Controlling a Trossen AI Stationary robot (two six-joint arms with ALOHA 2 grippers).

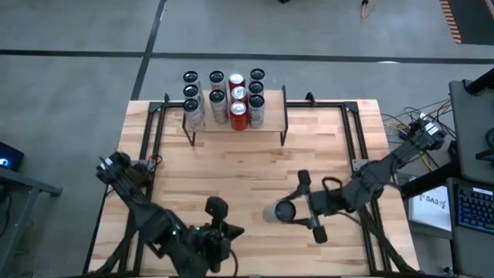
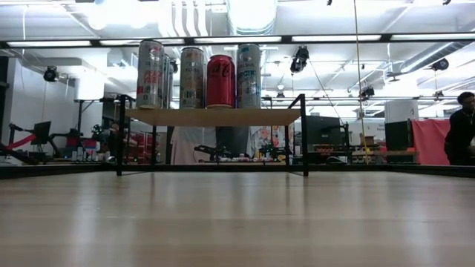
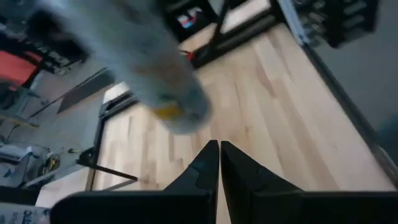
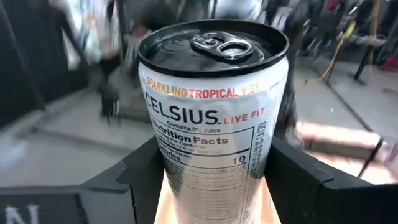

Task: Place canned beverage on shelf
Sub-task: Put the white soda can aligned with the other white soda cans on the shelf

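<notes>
My right gripper (image 1: 289,210) is over the near right part of the table and is shut on a silver Celsius can (image 4: 214,118), which also shows from above (image 1: 274,212). The can is out of the low view. My left gripper (image 3: 219,149) is shut and empty, near the table's near edge to the left of the can (image 1: 218,208). The shelf (image 1: 235,128), a light board on thin black legs (image 2: 215,116), stands at the table's far edge. Several upright cans (image 2: 200,74) stand on its top. My right gripper pinches the can's lower body (image 4: 180,177) between its two fingers (image 4: 127,183), one on each side. The fingers come level from the table's right side. The lid end (image 4: 214,43) points up. The can is lifted clear of the table.
A black metal frame (image 1: 154,123) runs along the table's left, right and far sides. The cans (image 1: 228,100) fill most of the shelf top. Bare plank table (image 1: 247,166) lies between the shelf and the grippers. A person (image 2: 460,133) is in the room far behind.
</notes>
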